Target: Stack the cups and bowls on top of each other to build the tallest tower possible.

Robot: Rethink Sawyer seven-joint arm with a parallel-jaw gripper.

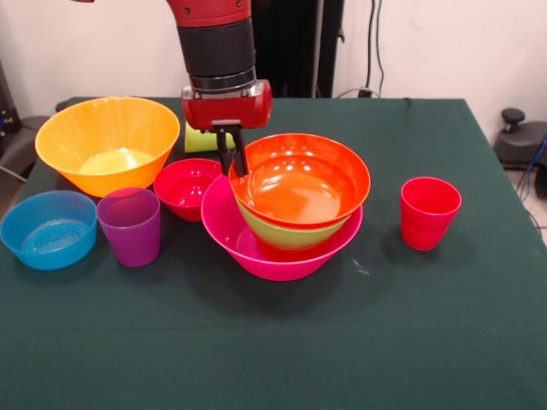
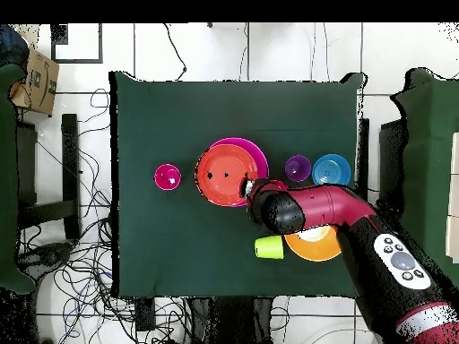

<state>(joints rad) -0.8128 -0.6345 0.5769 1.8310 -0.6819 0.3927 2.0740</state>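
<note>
Front view, dark green table (image 1: 427,342), white wall (image 1: 444,43), dangling cables (image 1: 374,47)

Red and black arm (image 1: 214,43) descends vertically from above; gripper (image 1: 232,156) points straight down, two black fingers (image 1: 225,152) set close together.

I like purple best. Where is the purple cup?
In the front view the purple cup stands upright at the table's left, between the blue bowl and the small red bowl, in front of the big yellow-orange bowl.
</note>
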